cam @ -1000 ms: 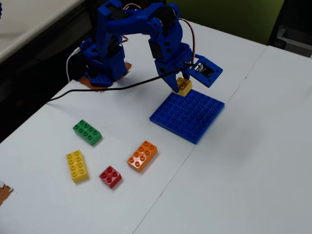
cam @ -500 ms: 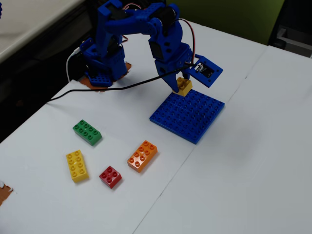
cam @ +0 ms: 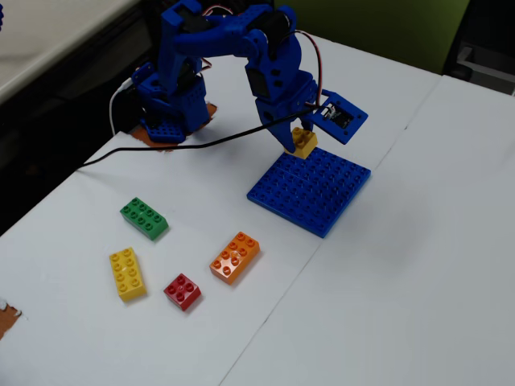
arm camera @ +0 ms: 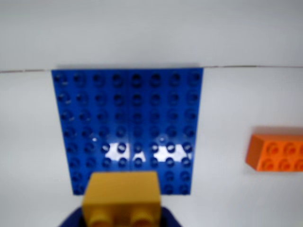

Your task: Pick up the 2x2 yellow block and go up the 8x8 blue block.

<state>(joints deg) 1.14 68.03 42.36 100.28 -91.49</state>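
Yellow blk (cam: 304, 142) clamped in pincer (cam: 299, 145) — above baseplate (cam: 310, 191).

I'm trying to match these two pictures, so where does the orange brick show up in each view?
Wrist view: the orange brick is at the right edge, partly cut off, right of the blue baseplate.
Fixed view: the orange brick lies lower centre, left of and below the baseplate.
Shared landmark: the baseplate, with the yellow block held over its edge.
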